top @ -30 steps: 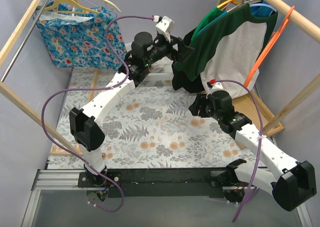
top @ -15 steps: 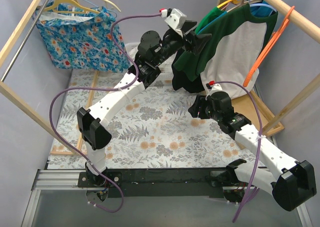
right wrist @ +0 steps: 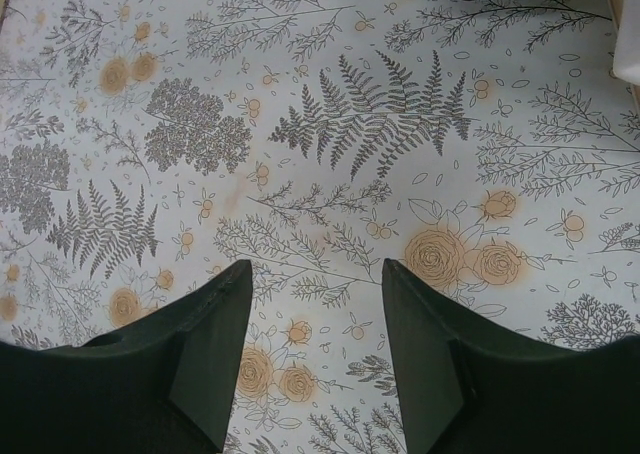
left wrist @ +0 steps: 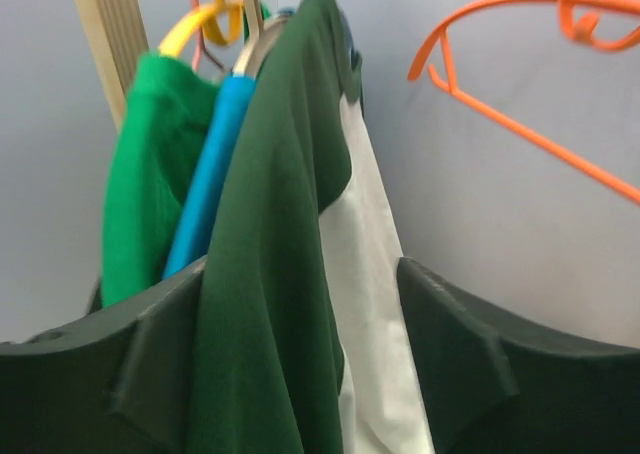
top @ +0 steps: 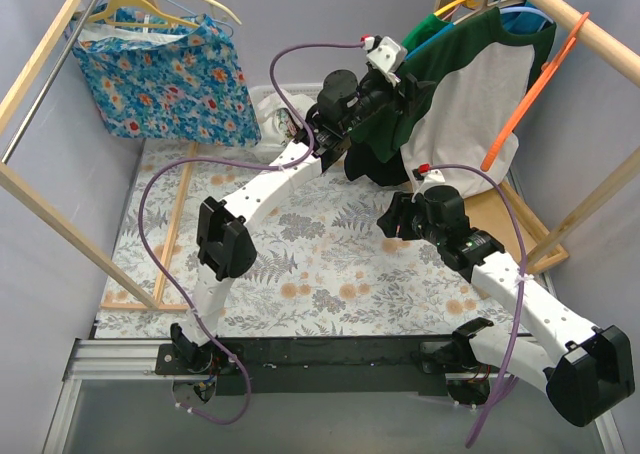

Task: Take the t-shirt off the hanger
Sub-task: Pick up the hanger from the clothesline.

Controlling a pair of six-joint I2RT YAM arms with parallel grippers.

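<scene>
The t-shirt (top: 470, 84), dark green with a white body, hangs on a blue hanger (top: 522, 18) from the wooden rail at the back right. My left gripper (top: 410, 89) is raised at its left shoulder and sleeve. In the left wrist view the gripper (left wrist: 300, 304) is open. The t-shirt's green and white cloth (left wrist: 270, 174) hangs between its fingers, and a blue garment shows beside the sleeve. My right gripper (top: 392, 217) hovers low over the patterned tablecloth (right wrist: 330, 124), open (right wrist: 317, 284) with nothing in it.
An empty orange hanger (top: 530, 89) hangs right of the t-shirt. A bright green garment (left wrist: 140, 174) on a yellow hanger hangs left of it. A blue floral garment (top: 160, 69) hangs at the back left. Wooden rails (top: 585, 29) frame the table.
My left arm has swung right and up from the middle to the t-shirt's shoulder, and its jaws have narrowed a little around the cloth. The right arm has barely moved.
</scene>
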